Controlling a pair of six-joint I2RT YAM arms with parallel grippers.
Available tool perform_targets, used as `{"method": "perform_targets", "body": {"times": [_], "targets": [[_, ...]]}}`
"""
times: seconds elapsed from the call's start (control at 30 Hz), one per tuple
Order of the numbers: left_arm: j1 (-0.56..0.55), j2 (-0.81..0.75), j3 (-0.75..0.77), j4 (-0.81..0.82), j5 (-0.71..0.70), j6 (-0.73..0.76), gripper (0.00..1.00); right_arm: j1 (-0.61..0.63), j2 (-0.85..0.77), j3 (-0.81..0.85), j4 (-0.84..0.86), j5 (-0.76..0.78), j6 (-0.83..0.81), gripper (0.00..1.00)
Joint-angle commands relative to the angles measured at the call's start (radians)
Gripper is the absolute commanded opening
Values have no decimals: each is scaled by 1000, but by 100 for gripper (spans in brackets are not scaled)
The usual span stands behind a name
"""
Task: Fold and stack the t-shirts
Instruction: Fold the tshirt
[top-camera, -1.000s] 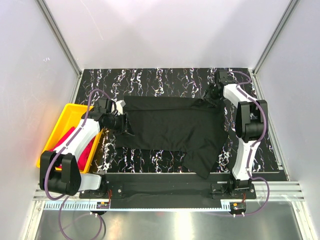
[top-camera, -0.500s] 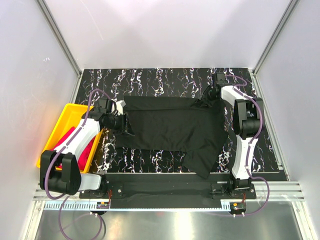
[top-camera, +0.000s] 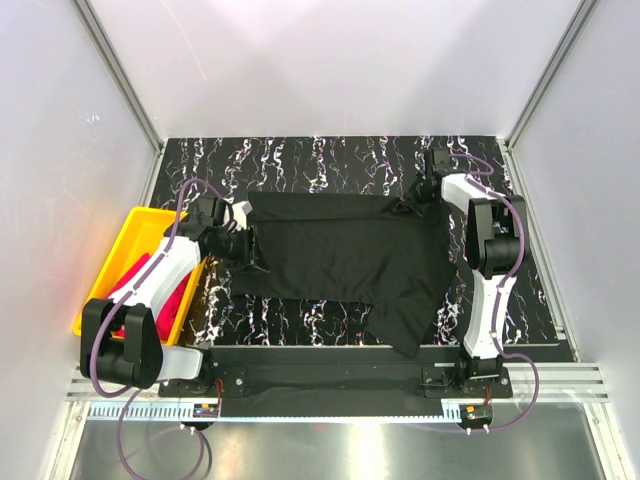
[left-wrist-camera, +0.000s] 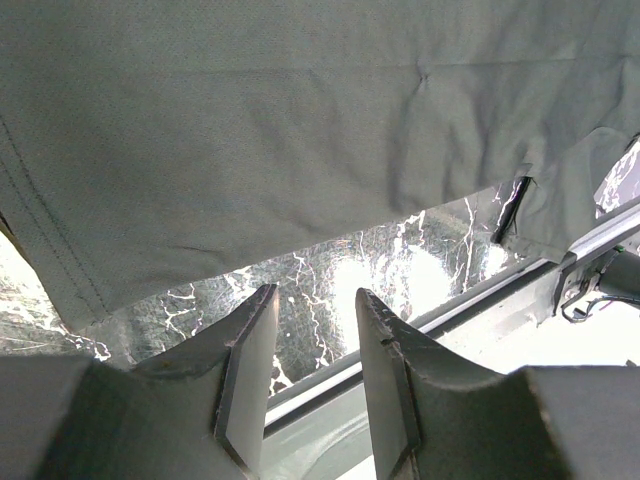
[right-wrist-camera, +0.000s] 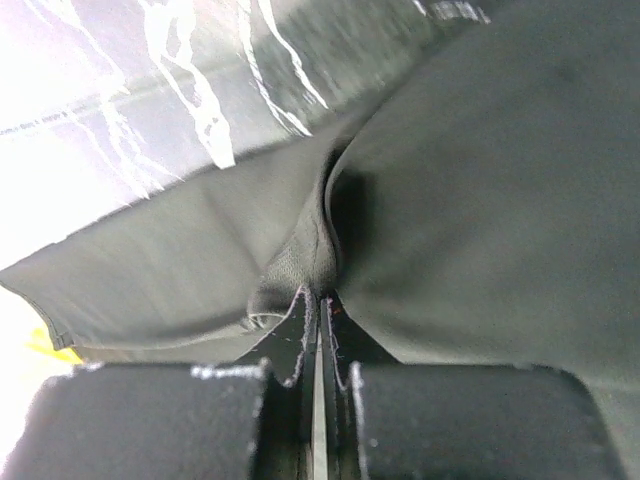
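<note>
The black t-shirt (top-camera: 340, 255) lies spread flat across the dark marbled table, one flap hanging toward the front edge. My right gripper (top-camera: 418, 195) is at its back right corner, and in the right wrist view it (right-wrist-camera: 320, 295) is shut on a pinched fold of the black cloth (right-wrist-camera: 480, 200). My left gripper (top-camera: 250, 250) sits at the shirt's left edge. It (left-wrist-camera: 315, 300) stands open with nothing between the fingers, and the cloth (left-wrist-camera: 300, 130) lies just beyond the tips. The pink t-shirt (top-camera: 150, 290) lies bunched in the yellow tray (top-camera: 140, 215), partly hidden by the left arm.
The yellow tray sits at the table's left edge beside the left arm. White walls with metal posts enclose the table on three sides. A metal rail (top-camera: 330, 385) runs along the near edge by the arm bases.
My right gripper has closed on the shirt's back right corner and its wrist has shifted slightly to the left. The left arm and the shirt have not moved.
</note>
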Motion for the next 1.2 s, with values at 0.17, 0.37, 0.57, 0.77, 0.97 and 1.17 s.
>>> {"method": "perform_targets", "body": {"times": [0.17, 0.37, 0.57, 0.77, 0.97, 1.17], "targets": [[3, -16, 27, 18, 22, 25, 42, -2, -233, -201, 20, -1, 168, 0], [4, -22, 22, 20, 38, 21, 42, 1, -330, -383, 89, 22, 357, 0], [4, -25, 22, 21, 45, 21, 42, 46, -380, -489, 121, 30, 523, 2], [4, -28, 24, 32, 42, 16, 42, 156, -523, -679, 283, 7, 725, 35], [4, -25, 42, 35, 28, 13, 42, -12, -579, -507, 100, 58, 136, 50], [4, 33, 88, 50, 27, -15, 42, -84, -467, -286, -60, 119, -187, 61]]}}
